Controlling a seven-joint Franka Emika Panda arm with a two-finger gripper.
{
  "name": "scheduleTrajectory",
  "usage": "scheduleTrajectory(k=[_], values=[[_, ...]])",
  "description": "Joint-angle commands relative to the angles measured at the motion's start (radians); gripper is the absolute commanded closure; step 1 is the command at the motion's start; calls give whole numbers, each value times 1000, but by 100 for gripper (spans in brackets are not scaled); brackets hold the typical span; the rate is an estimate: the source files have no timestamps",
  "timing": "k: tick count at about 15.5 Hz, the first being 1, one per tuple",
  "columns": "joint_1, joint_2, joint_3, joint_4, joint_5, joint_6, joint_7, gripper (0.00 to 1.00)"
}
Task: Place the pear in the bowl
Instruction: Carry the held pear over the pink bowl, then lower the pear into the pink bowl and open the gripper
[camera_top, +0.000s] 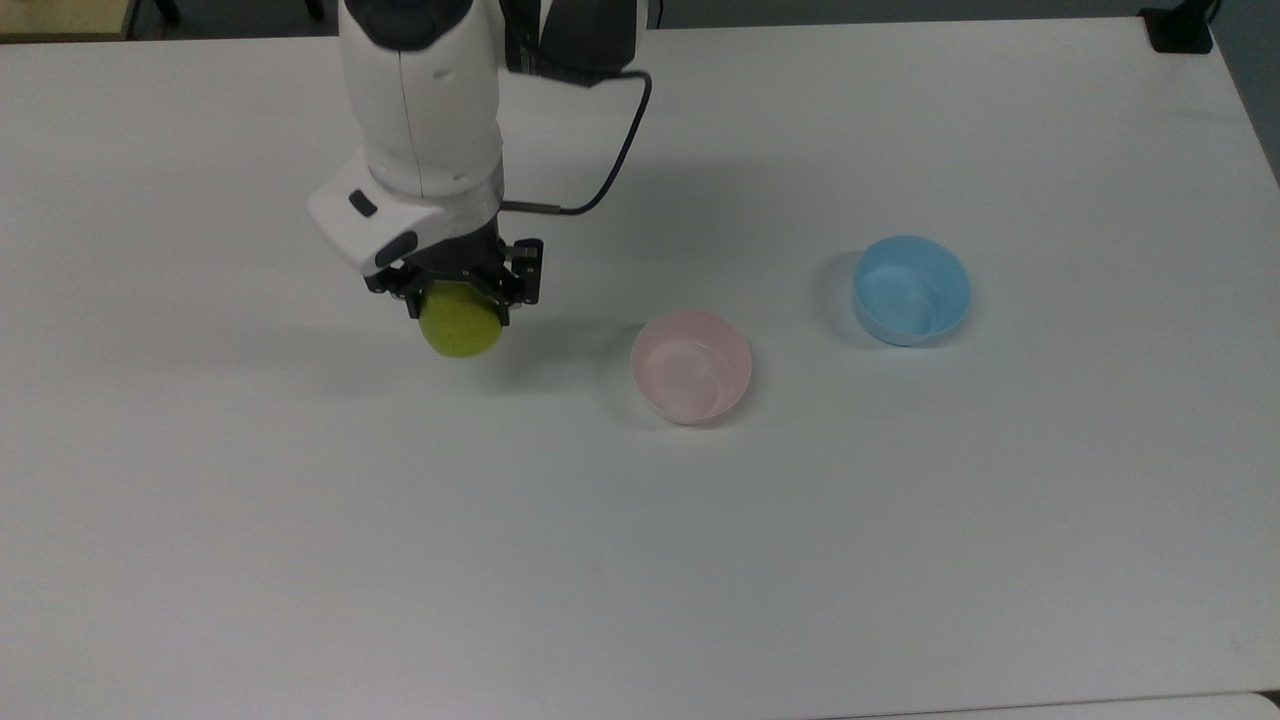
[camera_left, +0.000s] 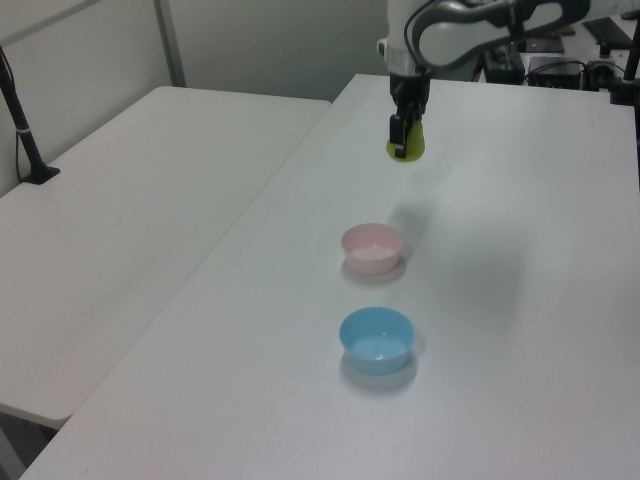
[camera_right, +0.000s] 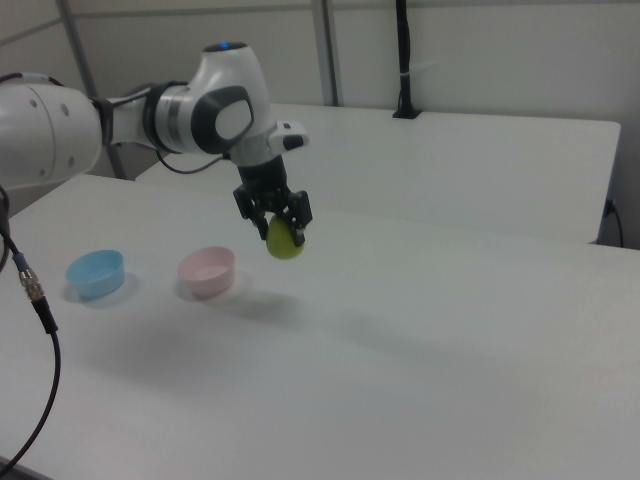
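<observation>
The gripper (camera_top: 458, 292) is closed around the top of the pear (camera_top: 460, 325), holding it up in the air, left of middle in the top view. The pear looks small, light, round and maybe slippery, so holding its narrow top seems best. The pink bowl (camera_top: 690, 366) sits on the table (camera_top: 640, 560) near the middle, well apart from the pear.

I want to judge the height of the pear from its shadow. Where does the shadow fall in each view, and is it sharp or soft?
Top view: a faint, soft shadow lies on the table to the right of the pear. Left view: a blurred patch sits well under the pear, near the pink bowl. Right view: a diffuse dark area spreads beneath the pear, clearly apart from it.
</observation>
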Motion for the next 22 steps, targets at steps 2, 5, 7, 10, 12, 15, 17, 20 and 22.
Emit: scheduleTrajectory(k=[2, 5, 7, 10, 12, 15, 17, 20, 22], values=[[106, -16, -28, 12, 25, -19, 68, 72], [203, -2, -59, 27, 57, -14, 112, 71], [258, 24, -68, 51, 77, -3, 151, 71], [295, 59, -67, 58, 78, 0, 165, 68], [317, 82, -67, 58, 77, 14, 166, 66], [337, 128, -65, 53, 77, 79, 195, 62], [346, 159, -65, 53, 77, 112, 199, 60], [349, 183, -60, 50, 72, 142, 209, 50], [349, 192, -60, 48, 69, 146, 209, 22]])
